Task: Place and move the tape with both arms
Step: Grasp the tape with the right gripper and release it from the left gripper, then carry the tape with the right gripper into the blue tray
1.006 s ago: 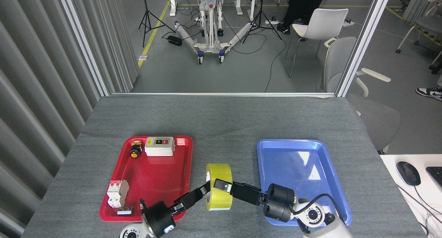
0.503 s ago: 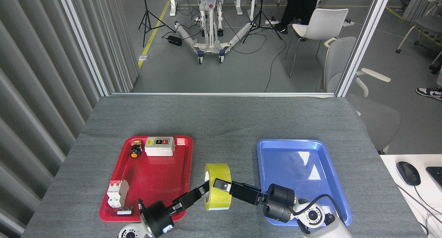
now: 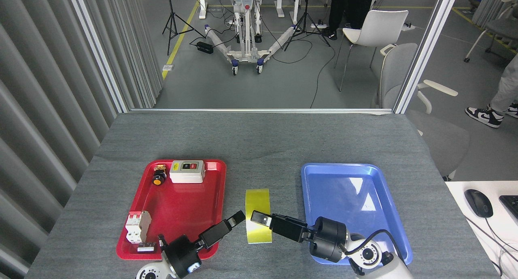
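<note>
Tape (image 3: 257, 216) is held up over the grey desk (image 3: 259, 141), between the red tray (image 3: 178, 208) and the blue tray (image 3: 348, 202). The right hand (image 3: 259, 219) grips the roll's near edge. The left hand (image 3: 236, 219) sits just left of it, apart; whether its fingers are spread cannot be told.
</note>
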